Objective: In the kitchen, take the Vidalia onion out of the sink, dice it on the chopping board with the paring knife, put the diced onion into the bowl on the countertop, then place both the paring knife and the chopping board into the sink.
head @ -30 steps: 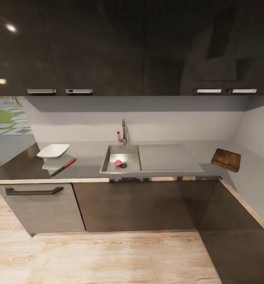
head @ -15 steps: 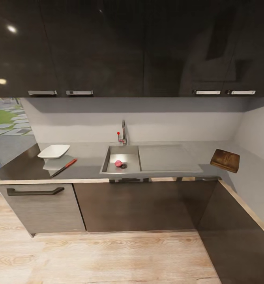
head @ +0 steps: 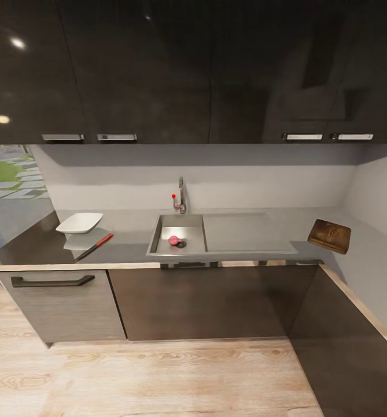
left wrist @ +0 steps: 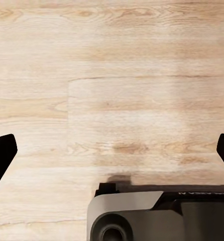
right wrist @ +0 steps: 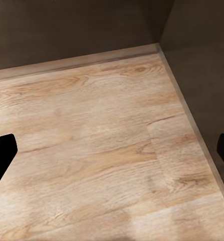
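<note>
Facing the kitchen run from the floor, not at the tabletop (head: 129,246) yet. Vidalia onion (head: 173,240) sits in the sink (head: 158,227) basin, touching the drain. Bowl (head: 79,222) and paring knife (head: 93,246) near the tabletop's left end, chopping board (head: 330,236) at the far right corner (it looks tilted). Left fingers (left wrist: 1,155) and right fingers (right wrist: 2,153) spread wide, holding nothing, aimed at the wood floor (right wrist: 107,150). Risk: board and knife are well apart, so repositioning could clip the cabinets.
</note>
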Tool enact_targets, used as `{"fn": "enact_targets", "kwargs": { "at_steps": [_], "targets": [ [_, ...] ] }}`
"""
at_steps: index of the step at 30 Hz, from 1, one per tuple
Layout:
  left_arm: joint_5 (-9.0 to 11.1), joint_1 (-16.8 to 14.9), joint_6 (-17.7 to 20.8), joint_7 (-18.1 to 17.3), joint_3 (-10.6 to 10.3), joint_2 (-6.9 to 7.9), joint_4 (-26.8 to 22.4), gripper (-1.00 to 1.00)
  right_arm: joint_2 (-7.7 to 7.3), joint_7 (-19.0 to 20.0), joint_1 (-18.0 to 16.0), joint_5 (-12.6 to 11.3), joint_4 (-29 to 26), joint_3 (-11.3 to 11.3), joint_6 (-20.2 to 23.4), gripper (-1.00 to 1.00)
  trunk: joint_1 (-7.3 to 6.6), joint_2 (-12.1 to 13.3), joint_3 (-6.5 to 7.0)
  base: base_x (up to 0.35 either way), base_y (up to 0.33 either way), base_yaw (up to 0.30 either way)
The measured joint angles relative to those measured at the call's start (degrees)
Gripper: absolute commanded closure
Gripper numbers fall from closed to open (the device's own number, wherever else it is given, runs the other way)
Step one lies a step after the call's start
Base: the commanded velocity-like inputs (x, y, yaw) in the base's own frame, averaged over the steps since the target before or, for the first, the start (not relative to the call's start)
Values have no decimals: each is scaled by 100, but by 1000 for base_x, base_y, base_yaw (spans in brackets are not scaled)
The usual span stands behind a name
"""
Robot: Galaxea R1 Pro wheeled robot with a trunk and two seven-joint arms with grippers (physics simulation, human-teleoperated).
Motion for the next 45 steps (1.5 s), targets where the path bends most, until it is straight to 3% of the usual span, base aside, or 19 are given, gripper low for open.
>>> {"fn": "enact_targets", "kwargs": {
  "at_steps": [15,33,45],
  "targets": [
    [4,0,0,0,0,-1,0,-100,0,0,0,0,0,0,-1,-100,0,0,0,0,0,-32],
    [4,0,0,-8,0,3,-19,-100,0,0,0,-5,1,-1,-2,-100,0,0,0,0,10,-228],
    [4,0,2,-8,3,2,6,-100,-1,-1,0,-7,2,2,-1,-100,-1,-1,0,61,250,-242]
  ]
}}
